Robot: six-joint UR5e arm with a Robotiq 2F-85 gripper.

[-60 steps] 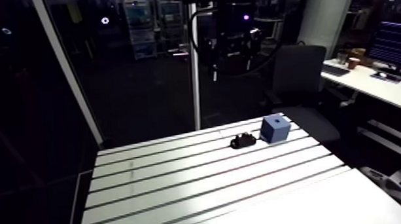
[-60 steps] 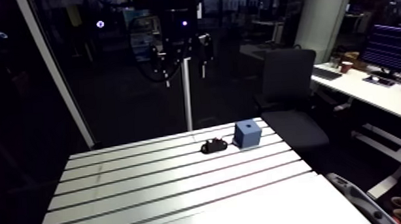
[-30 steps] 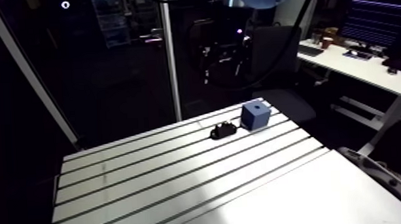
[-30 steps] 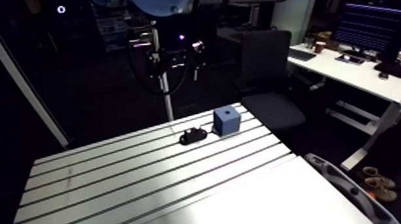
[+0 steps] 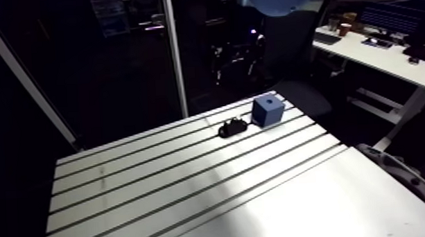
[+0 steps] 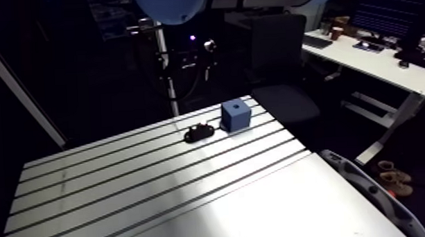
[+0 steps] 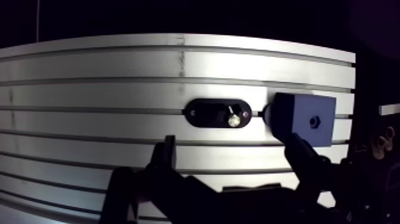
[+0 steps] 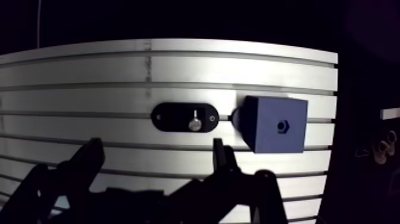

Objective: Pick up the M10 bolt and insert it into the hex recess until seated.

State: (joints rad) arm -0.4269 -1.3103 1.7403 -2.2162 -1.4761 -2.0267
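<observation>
A silver M10 bolt [image 7: 233, 120] stands upright in a black oval holder [image 7: 208, 112] on the slotted table [image 7: 89, 77]. Right beside the holder sits a blue cube [image 7: 303, 118] with a small hex recess [image 7: 313, 121] in its upper face. In the wrist view my gripper [image 7: 233, 159] hangs high above the table, open, with nothing between its dark fingers [image 7: 163, 158]. The bolt lies ahead of the gap between them. In the arm view the holder [image 5: 233, 128] and the cube [image 5: 267, 111] sit near the table's far edge, and the gripper [image 5: 236, 59] hangs dark above and behind them.
The aluminium table [image 5: 191, 190] runs wide toward me, with long slots across it. A white upright post [image 5: 176, 59] stands just behind the far edge, left of the gripper. The table's right edge drops off beyond the cube.
The whole arm view has shifted, so the camera has moved with the arm. The gripper now hangs somewhat lower, nearer the holder and the cube. Both rest where they were on the table.
</observation>
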